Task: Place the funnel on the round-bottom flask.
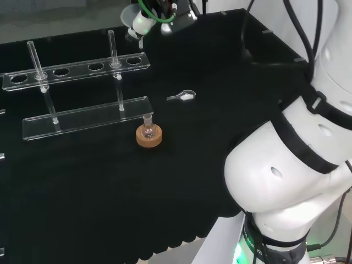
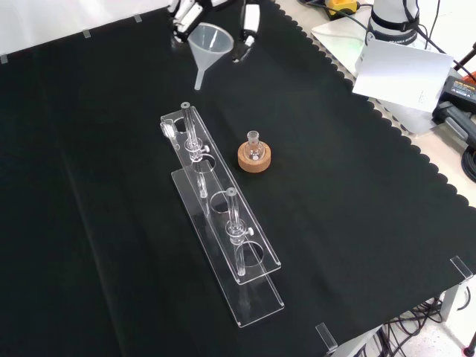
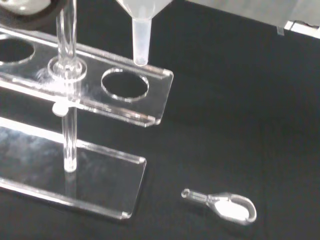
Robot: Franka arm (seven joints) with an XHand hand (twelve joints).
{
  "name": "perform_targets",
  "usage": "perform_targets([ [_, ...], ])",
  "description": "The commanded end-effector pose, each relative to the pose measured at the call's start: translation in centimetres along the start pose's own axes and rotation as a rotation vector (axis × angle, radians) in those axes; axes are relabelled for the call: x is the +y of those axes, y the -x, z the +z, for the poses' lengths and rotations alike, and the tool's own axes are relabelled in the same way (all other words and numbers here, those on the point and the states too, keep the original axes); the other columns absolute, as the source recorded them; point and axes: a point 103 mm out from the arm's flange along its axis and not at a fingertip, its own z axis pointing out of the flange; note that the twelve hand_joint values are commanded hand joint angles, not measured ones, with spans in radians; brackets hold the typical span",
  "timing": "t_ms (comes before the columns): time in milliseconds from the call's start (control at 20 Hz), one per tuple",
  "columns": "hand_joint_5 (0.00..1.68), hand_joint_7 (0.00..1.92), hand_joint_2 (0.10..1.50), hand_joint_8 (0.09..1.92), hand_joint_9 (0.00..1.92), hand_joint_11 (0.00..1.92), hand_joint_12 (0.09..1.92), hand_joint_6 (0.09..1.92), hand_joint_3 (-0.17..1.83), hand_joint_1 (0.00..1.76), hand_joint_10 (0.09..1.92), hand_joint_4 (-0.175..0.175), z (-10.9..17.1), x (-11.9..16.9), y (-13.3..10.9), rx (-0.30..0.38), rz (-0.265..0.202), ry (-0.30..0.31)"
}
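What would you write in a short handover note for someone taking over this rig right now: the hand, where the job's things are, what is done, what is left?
Hand: shut on the clear plastic funnel, held off the cloth, spout down, near the end of the clear acrylic test-tube rack.
Small round-bottom glass flask: upright on its cork ring stand, beside the rack, neck open.
Done: funnel picked up.
Left: carry it over the flask, lower the spout into the neck, let go.

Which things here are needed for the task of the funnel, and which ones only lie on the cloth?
Needed: funnel, held by the robot hand; round-bottom flask on its cork ring.

Only lying there: clear tube rack with glass tubes; small clear scoop.
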Motion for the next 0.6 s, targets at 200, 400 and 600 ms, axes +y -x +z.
perform_targets([
  [200,0.69,0.72,0.83,0.66,1.09,0.75,1.14,0.69,0.53,0.71,0.32,0.006,1.2,-4.9,-1.1,0.027,0.025,-0.046],
  [400,0.70,0.71,0.83,0.66,1.09,0.75,1.15,0.70,0.53,0.71,0.32,0.007,2.0,-6.2,-1.6,0.048,0.026,-0.061],
  [600,0.70,0.71,0.83,0.66,1.09,0.74,1.15,0.70,0.53,0.71,0.31,0.007,2.7,-6.9,-2.6,0.044,0.020,-0.073],
])
